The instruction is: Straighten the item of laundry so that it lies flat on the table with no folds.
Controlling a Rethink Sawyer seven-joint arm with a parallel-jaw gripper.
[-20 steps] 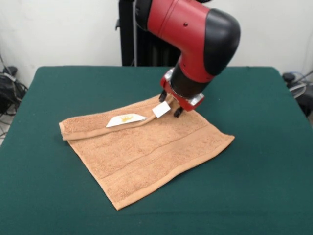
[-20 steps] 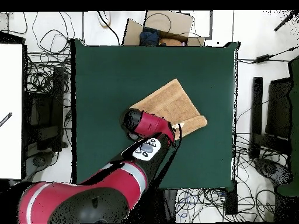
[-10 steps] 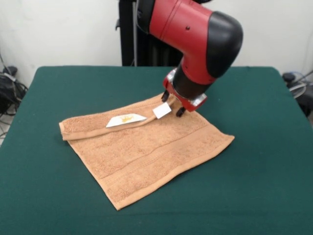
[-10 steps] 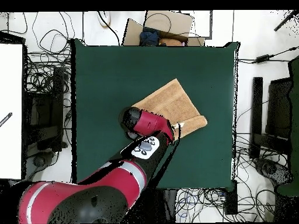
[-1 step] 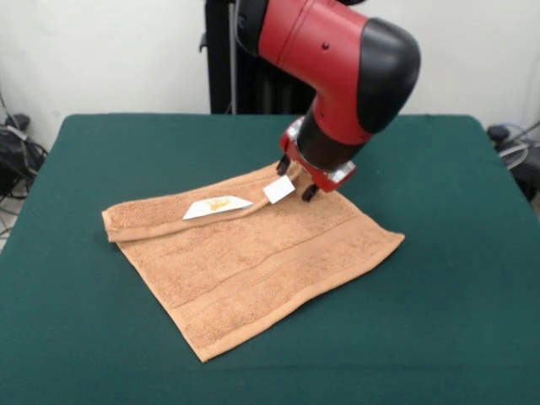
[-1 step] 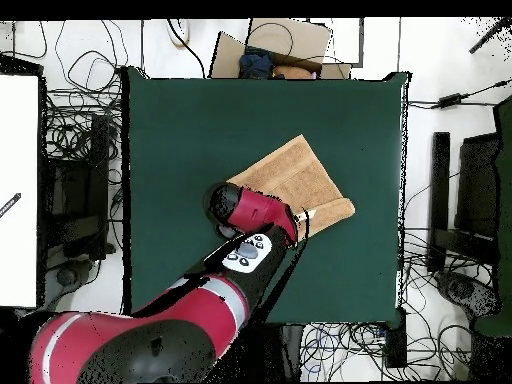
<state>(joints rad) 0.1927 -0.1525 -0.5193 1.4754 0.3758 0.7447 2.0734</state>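
Note:
The item of laundry (image 5: 253, 261), an orange-tan towel, lies on the green table (image 5: 439, 321), turned like a diamond. Its far-left edge is folded over into a narrow strip, and a white tag (image 5: 217, 205) with a yellow mark lies on that strip. A smaller white tag (image 5: 278, 189) sticks up at the strip's right end. My gripper (image 5: 295, 180) stands low over that end, open, with one black finger (image 5: 283, 166) behind the folded edge and the other in front. In the overhead view the towel (image 6: 295, 175) shows beside the arm (image 6: 250, 215), which hides the gripper.
Green table surface (image 6: 180, 130) surrounds the towel on all sides. Off the table lie cables, a white board (image 6: 20, 190) and a cardboard box (image 6: 275, 50).
The gripper stayed at the towel's folded edge. The towel lies as it did.

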